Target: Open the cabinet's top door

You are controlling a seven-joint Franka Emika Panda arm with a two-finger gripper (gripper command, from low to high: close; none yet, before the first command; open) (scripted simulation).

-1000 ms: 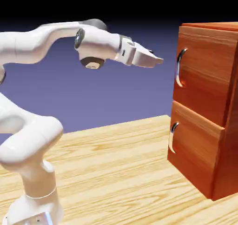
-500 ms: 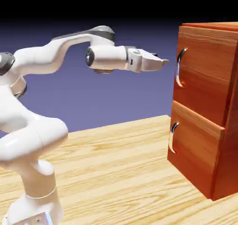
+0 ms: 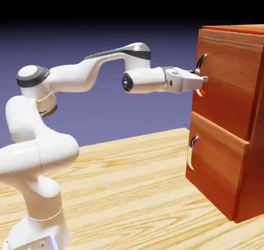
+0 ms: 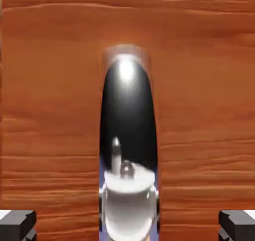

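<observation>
Exterior view: side-on, wide, facing cabinet (image 3: pixel 229 114). Hand view: close, straight at top door (image 4: pixel 199 85); shared: its handle (image 3: pixel 199 74).

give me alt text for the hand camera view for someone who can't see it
A curved silver handle runs vertically down the middle of the reddish-brown wooden top door, which fills the frame. The open gripper shows grey fingertips at both bottom corners, either side of the handle.

- The worktop (image 3: pixel 129 182) is pale, light-yellow wood with darker grain streaks running along its boards.
- Behind it stands a plain blue-violet backdrop (image 3: pixel 129 109).
- The backdrop darkens to black along the top edge.
</observation>
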